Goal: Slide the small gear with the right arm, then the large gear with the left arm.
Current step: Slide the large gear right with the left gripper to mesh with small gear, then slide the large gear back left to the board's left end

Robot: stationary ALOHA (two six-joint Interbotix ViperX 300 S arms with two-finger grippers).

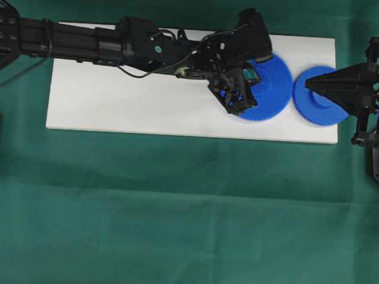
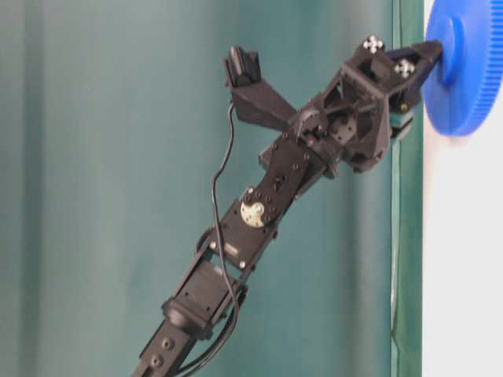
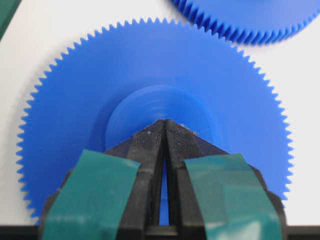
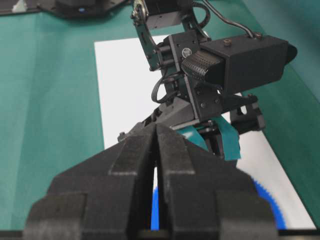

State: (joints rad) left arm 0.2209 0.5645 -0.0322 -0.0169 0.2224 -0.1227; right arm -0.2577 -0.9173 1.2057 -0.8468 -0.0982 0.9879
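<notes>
Large gear (image 1: pixel 268 89) sits on the right part of the white board (image 1: pixel 115 106), teeth just beside or meshing with the small gear (image 1: pixel 319 98) at the board's right end; cannot tell from overhead if the teeth touch. Left arm (image 1: pixel 86 42) reaches across from the left, its left gripper (image 3: pixel 165 125) has fingers pressed together, nothing between them, tips on the large gear's raised hub (image 3: pixel 160 107). Closed point like that looks meant for pushing the gear flat along the board, not lifting it. Green tape pads (image 3: pixel 90 195) wrap both fingers further back.

Right gripper (image 1: pixel 310 85) also closed, tips together, holding nothing, pointed tip over the small gear's hub area; contact not clear. Right arm (image 1: pixel 376 94) comes in from the right edge. Judging from layout, small gear slide looks done or nearly so, large gear step is in hand.

Surface: smooth white board lying on a green cloth (image 1: pixel 173 211), low friction likely, gears should glide. Table-level view shows a green backdrop (image 2: pixel 94 157) behind the left arm, the large gear's hub against its gripper tip.
</notes>
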